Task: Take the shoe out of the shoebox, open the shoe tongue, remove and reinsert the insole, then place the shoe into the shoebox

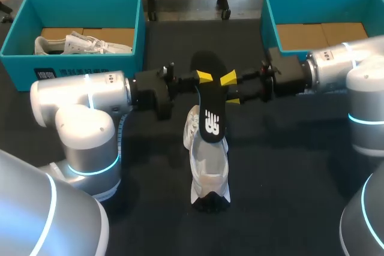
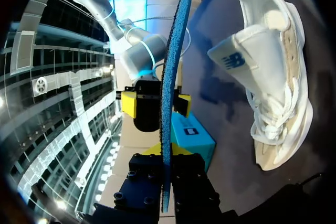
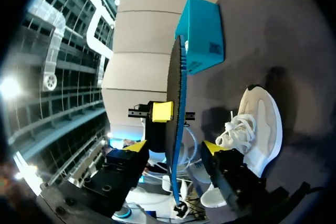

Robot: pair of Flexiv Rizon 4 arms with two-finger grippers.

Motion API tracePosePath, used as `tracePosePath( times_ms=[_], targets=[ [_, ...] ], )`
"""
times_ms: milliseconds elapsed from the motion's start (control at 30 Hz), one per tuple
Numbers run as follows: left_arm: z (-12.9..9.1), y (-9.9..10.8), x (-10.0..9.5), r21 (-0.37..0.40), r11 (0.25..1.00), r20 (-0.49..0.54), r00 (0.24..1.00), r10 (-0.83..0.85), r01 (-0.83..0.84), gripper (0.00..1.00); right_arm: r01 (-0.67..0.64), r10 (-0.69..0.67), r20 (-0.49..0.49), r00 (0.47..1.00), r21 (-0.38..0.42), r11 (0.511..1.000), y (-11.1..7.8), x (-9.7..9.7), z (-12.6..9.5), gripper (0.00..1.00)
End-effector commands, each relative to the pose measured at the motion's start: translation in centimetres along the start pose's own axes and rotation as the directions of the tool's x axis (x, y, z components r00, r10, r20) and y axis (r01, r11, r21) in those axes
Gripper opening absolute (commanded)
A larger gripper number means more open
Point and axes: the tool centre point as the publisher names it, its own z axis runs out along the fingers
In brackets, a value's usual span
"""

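Now, L arm (image 1: 90,97), R arm (image 1: 336,70) level, L jaws on insole (image 1: 207,97)

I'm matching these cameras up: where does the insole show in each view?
Head view: insole mid-picture, overlapping the white shoe.
Left wrist view: edge-on, clamped in the left tool.
Right wrist view: edge-on, inside the open right tool.
Shared landmark: the white shoe lying on the table.

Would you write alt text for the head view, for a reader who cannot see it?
The left gripper holds a black insole over a white shoe on the table, the right gripper open beside it. Two teal shoeboxes stand behind, one holding another shoe.
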Motion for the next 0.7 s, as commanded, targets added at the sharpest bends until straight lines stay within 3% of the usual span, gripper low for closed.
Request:
tracePosePath(
  times_ms=[33, 300, 367, 500, 700],
  targets=[
    [-2.8, -0.9, -0.4, 0.031, 0.999, -0.04, 0.999, -0.012, 0.013, 0.0, 0.076, -0.082, 0.065, 0.995, 0.092, 0.993, -0.6, 0.4, -2.3, 1.0],
    [-6.2, -2.4, -0.8, 0.079, 0.993, -0.088, 0.993, -0.075, 0.082, 0.0, 0.158, -0.216, 0.188, 0.958, 0.284, 0.946, -1.8, -1.2, -5.0, 1.0],
    [-7.0, -2.6, -1.0, 0.096, 0.988, -0.103, 0.989, -0.109, 0.119, 0.0, 0.229, -0.301, 0.18, 0.937, 0.335, 0.914, -2.5, -1.3, -5.7, 1.0],
    [-8.8, -3.2, -1.2, 0.115, 0.98, -0.114, 0.982, -0.15, 0.163, 0.0, 0.229, -0.301, 0.18, 0.937, 0.335, 0.914, -2.5, -1.3, -5.7, 1.0],
    [-11.4, -3.7, -1.4, 0.072, 0.98, -0.139, 0.975, -0.174, 0.185, 0.0, 0.229, -0.301, 0.18, 0.937, 0.335, 0.914, -2.5, -1.3, -5.7, 1.0]
  ],
)
